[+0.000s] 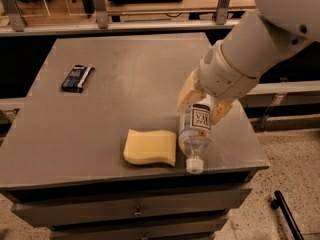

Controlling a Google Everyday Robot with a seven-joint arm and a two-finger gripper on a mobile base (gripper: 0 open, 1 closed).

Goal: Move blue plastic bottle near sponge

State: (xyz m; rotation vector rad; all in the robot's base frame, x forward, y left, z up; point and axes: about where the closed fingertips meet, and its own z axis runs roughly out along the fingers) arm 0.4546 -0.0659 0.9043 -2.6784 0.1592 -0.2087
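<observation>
The blue plastic bottle [195, 134] is a small clear bottle with a white cap and a white label. It hangs cap-down, its cap near the table's front edge, just right of the sponge [150, 147]. The sponge is a pale yellow wavy block lying flat near the front of the grey table [115, 84]. My gripper [202, 103] has yellowish fingers and is shut on the bottle's upper end, on the right side of the table. The white arm reaches in from the upper right.
A flat dark blue packet [76, 77] lies at the table's left side. The table's front edge and right edge are close to the bottle. Drawers sit below the tabletop. A black bar [285, 216] lies on the speckled floor at the lower right.
</observation>
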